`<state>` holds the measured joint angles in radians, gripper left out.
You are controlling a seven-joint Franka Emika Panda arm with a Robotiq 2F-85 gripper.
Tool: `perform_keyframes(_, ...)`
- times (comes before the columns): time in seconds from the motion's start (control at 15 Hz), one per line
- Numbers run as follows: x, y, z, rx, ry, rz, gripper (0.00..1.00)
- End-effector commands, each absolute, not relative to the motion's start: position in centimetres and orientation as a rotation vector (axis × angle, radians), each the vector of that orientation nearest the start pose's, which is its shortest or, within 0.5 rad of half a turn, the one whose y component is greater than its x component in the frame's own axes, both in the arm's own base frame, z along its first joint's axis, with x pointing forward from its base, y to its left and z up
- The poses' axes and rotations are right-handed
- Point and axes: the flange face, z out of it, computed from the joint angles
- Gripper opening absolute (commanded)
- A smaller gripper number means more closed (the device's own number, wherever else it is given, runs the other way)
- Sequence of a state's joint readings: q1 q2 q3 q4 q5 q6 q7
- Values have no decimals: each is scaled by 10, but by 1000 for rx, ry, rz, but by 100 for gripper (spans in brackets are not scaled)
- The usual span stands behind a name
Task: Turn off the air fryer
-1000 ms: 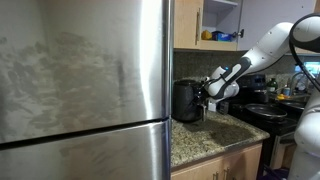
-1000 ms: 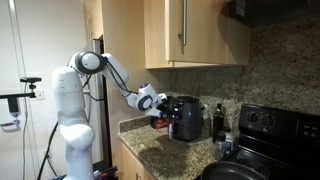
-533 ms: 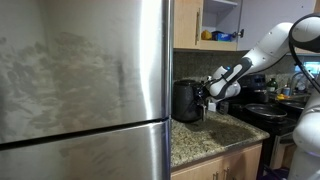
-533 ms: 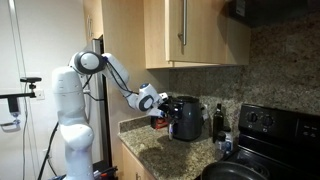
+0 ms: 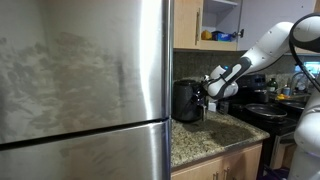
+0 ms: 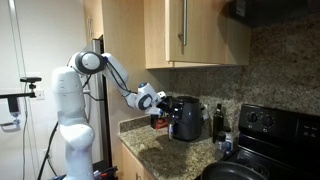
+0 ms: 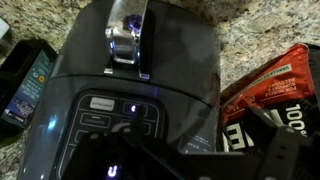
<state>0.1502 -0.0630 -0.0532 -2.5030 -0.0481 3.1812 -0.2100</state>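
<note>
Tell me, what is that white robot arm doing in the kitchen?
The robot arm holds its gripper right by the black air fryer on the stone counter. In the wrist view the fryer's control panel shows small lights, so it looks switched on. Whether the gripper touches a button can't be seen.

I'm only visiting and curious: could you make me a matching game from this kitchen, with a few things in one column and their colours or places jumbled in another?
Things:
1. air fryer
2. fridge door
3. snack packet
4. stove

Descriptions:
A. red and black, lying on the counter
B. black, standing at the counter's end
C. brushed silver, filling most of an exterior view
D. dark, with a lit control panel and a shiny handle

Pairs: 1-D, 2-C, 3-A, 4-B.
</note>
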Motion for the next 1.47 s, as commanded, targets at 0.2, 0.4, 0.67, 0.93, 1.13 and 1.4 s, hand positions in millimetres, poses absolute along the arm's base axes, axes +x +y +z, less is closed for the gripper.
perform_keyframes(0.2, 515, 49, 387, -2943, -519, -1150, 100)
perform_keyframes(0.4, 508, 51, 391, -2938, -517, -1146, 100)
perform_keyframes(0.67, 513, 48, 385, -2949, -483, -1121, 100)
perform_keyframes(0.93, 509, 49, 389, -2942, -499, -1137, 100)
perform_keyframes(1.13, 512, 50, 389, -2938, -482, -1139, 100)
perform_keyframes(1.4, 521, 48, 389, -2913, -471, -1223, 100)
